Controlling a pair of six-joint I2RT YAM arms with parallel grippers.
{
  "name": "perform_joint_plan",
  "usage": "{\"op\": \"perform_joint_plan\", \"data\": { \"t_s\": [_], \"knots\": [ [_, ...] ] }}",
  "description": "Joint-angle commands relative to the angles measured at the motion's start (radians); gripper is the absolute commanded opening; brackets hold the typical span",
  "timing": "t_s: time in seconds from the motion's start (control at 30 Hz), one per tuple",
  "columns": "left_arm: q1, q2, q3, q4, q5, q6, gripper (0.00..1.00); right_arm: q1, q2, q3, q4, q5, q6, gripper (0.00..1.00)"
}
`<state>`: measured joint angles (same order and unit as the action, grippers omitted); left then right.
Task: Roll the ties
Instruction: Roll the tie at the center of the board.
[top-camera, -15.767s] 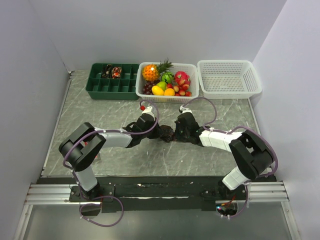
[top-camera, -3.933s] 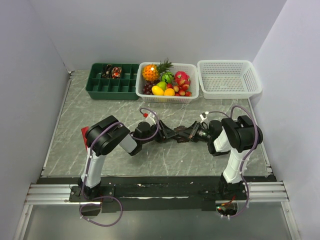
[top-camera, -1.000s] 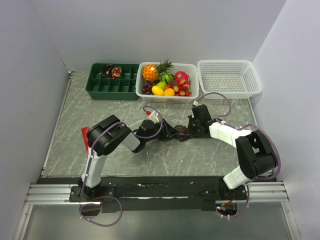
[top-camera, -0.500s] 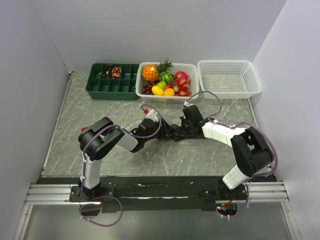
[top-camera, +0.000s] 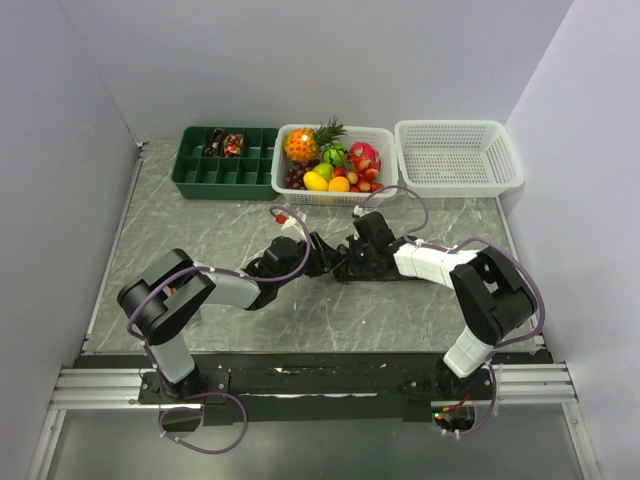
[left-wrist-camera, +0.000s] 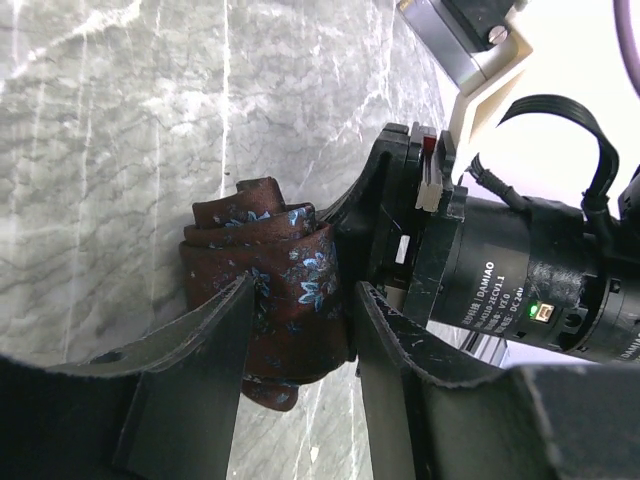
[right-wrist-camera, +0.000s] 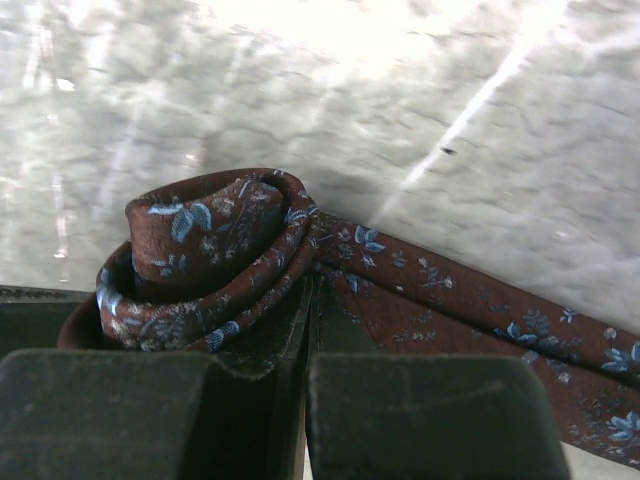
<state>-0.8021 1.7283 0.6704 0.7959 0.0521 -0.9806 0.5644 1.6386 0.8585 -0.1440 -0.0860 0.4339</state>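
Top external view: you look down on a grey marble table (top-camera: 200, 240); entries run left to right.
green tray (top-camera: 222, 190): far-left corner of the table. The rolled ties (top-camera: 223, 145) sit in two neighbouring compartments of its back row.
left gripper (left-wrist-camera: 297, 300): mid-table. Its fingers (left-wrist-camera: 205, 340) are part open at the coil, not clamping it.
tie: dark brown with small blue flowers, between your two grippers. It is partly rolled into a coil, and the loose tail (right-wrist-camera: 480, 320) lies flat on the marble.
right gripper (right-wrist-camera: 308, 310): fingers pressed together, tips against the coil where the tail leaves it. You cannot tell whether any fabric is caught between them.
fruit basket (top-camera: 335, 198): white, at the far edge behind the grippers, with a pineapple and other fruit inside.
white basket (top-camera: 460, 188): far right, just beside the fruit basket.
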Motion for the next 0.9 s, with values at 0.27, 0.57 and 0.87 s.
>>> {"op": "perform_joint_plan", "data": {
  "t_s": [0.27, 0.57, 0.87],
  "knots": [
    [-0.011, -0.010, -0.023, 0.080, 0.031, -0.010, 0.50, 0.014, 0.013, -0.032, 0.253, -0.132, 0.072, 0.00],
    [-0.017, -0.021, -0.015, 0.049, 0.031, -0.004, 0.50, 0.023, 0.104, -0.007, 0.324, -0.222, 0.074, 0.00],
    [-0.022, 0.040, 0.005, 0.061, 0.032, -0.030, 0.50, 0.045, 0.090, 0.082, 0.079, -0.071, -0.033, 0.00]
  ]
}}
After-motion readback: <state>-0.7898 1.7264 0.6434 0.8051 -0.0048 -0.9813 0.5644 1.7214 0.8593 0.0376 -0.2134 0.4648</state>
